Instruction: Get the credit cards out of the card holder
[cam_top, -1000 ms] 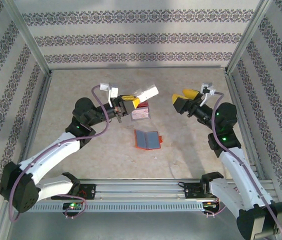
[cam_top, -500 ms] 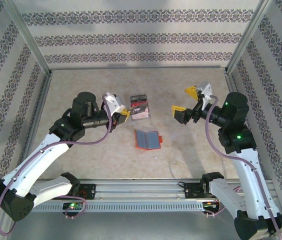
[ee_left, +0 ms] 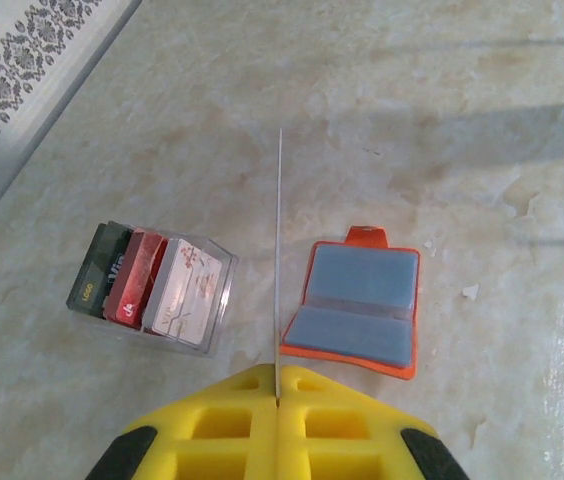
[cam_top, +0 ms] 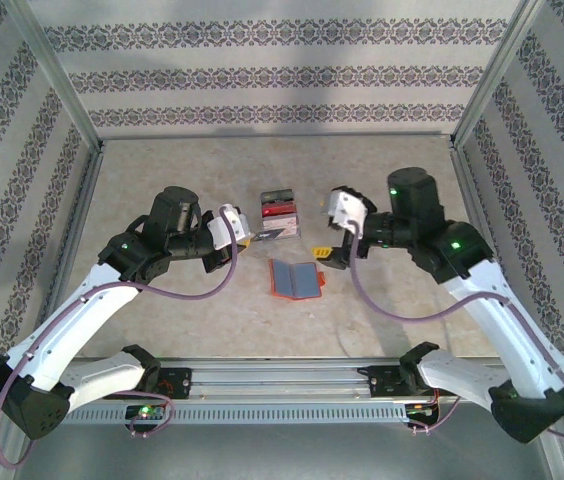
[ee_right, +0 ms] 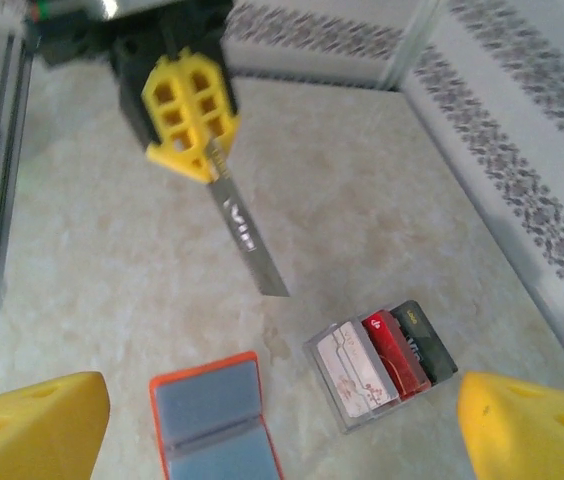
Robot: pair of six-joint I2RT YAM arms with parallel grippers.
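The left tool point(cam_top: 245, 236) is hovering over the counter point(cam_top: 162, 180), left of the middle, and is pinching a card point(cam_top: 270, 233) that is pointing right. Its own wrist camera is showing the yellow fingers point(ee_left: 212, 425) pressed together on the card point(ee_left: 278, 260), which is appearing there as a thin edge-on line. The right wrist camera is giving what that view cannot: the card's flat side point(ee_right: 247, 240), a grey strip with pale lettering, hanging out of the left tool point(ee_right: 187, 115).

A clear tray point(cam_top: 280, 213) is standing just beyond the card's tip, and the left wrist camera is showing the upright cards point(ee_left: 127, 285) in it: one dark, one red, one pale.

The card holder point(cam_top: 295, 279) is lying open in the middle of the counter, near of the tray and apart from it, grey-blue inside facing up, touched by neither tool.

The right tool point(cam_top: 337, 248) is hanging just right of the card holder. From above its opening is hard to read. Its wrist camera is showing it spread wide point(ee_right: 277, 440), with a yellow fingertip point(ee_right: 32, 430) in each lower corner.
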